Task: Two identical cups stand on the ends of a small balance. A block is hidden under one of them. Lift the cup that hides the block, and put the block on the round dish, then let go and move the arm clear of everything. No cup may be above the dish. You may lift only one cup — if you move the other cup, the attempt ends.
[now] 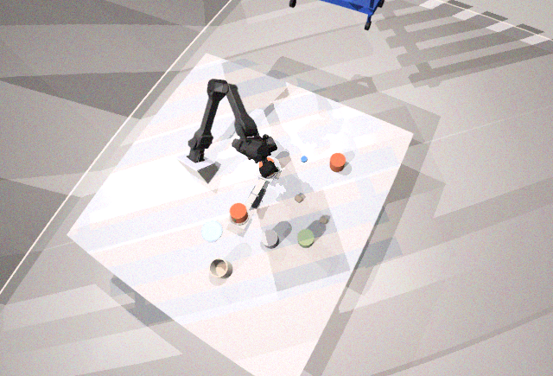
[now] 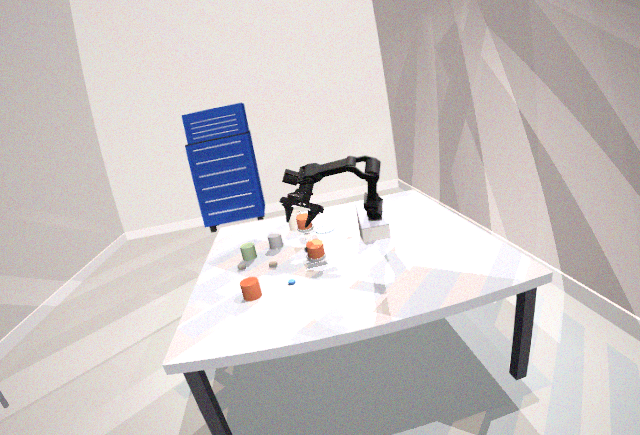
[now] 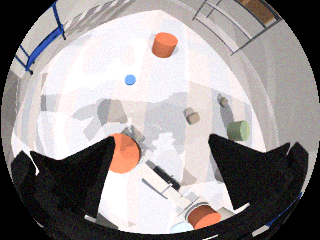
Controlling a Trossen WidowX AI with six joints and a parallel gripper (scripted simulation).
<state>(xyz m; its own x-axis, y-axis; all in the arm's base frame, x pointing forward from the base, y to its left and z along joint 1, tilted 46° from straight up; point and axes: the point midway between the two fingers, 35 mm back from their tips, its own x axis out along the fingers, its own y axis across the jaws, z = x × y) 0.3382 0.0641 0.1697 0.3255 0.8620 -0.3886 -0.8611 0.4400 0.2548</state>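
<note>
The balance (image 1: 257, 198) (image 3: 166, 177) stands mid-table with an orange cup on each end. One cup (image 2: 315, 250) (image 3: 125, 154) is partly hidden by the arm in the top view. The other cup (image 1: 238, 212) (image 2: 303, 221) (image 3: 203, 216) stands on the end near the round dish. The pale round dish (image 1: 212, 231) (image 2: 324, 229) (image 3: 181, 228) is bare where visible. My gripper (image 2: 298, 223) (image 3: 163, 140) is open and empty, pointing down above the balance; in the wrist view its left fingertip overlaps the first cup's edge. No block shows under either cup, and I cannot tell which end is lower.
A loose red-orange cylinder (image 1: 337, 162) (image 3: 164, 45), a blue disc (image 1: 304, 158) (image 3: 130, 79), a green cylinder (image 1: 306, 238) (image 3: 238, 131), a grey cylinder (image 1: 270, 238) and two small brown lumps (image 1: 299, 197) (image 1: 323, 219) lie around. A hollow beige cup (image 1: 219, 268) stands beyond the dish.
</note>
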